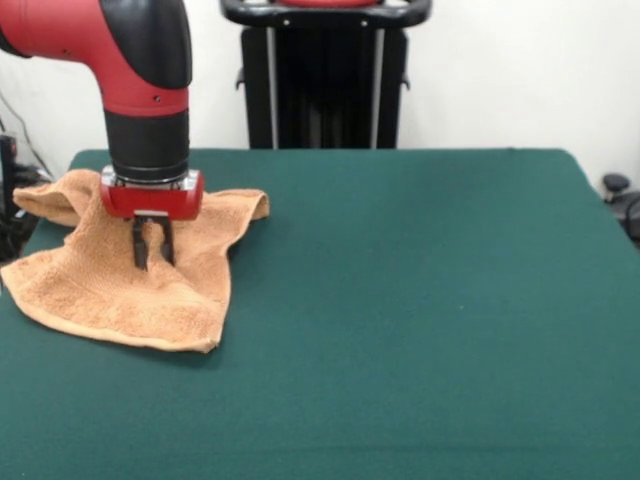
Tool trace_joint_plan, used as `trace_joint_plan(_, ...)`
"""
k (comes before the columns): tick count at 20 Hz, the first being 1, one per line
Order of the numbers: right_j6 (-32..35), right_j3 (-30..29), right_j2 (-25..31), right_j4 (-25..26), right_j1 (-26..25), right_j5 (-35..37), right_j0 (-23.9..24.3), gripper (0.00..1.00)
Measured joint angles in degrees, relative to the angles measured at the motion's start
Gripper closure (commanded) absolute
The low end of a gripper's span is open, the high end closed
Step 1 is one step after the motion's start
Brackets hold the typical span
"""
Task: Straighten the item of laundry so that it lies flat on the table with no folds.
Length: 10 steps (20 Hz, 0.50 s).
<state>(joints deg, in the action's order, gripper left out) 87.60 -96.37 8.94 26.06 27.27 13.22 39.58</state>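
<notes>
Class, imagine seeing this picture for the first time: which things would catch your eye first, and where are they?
The red and black arm comes down at upper left, its gripper pinching a raised ridge of the towel. The crumpled orange-tan towel lies at the left of the green table.

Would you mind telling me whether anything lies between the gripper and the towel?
Nothing visible does. The gripper is already down on the towel, its fingers pinching a raised fold of cloth. The table around it shows nothing in the way.
</notes>
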Motion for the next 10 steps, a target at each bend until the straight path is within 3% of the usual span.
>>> trace_joint_plan(10,0.00,0.07,0.99,0.87,-0.04,0.00,0.87,0.00)
